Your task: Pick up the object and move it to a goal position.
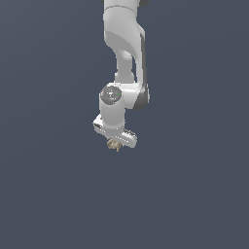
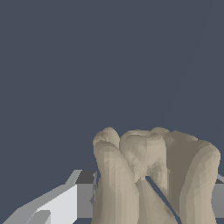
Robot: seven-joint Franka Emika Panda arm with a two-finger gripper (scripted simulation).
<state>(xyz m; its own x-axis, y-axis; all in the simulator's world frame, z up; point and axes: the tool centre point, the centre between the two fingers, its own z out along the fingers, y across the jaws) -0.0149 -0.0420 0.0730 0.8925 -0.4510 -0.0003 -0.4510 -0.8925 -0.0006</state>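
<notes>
The tiny tan-beige knobbly lump (image 1: 115,145) sits right under the white robot gripper (image 1: 115,142), wedged between its fingers (image 2: 61,205). Up close, the lump (image 2: 153,175) fills the gap, so the gripper looks clamped on it against the plain dark grey-blue background (image 1: 48,194).

In the exterior view the white robot arm (image 1: 124,53) is cut off by the picture's top edge, so its base is out of sight. The gripper (image 1: 115,144) hides most of the tiny tan-beige knobbly lump (image 1: 115,145) beneath it; only a few nubs show, too small to make out its shape. The fingertips cannot be seen there. In the wrist view the lump (image 2: 153,175) runs past the picture's edge and covers the fingers' inner faces, so contact cannot be judged.
</notes>
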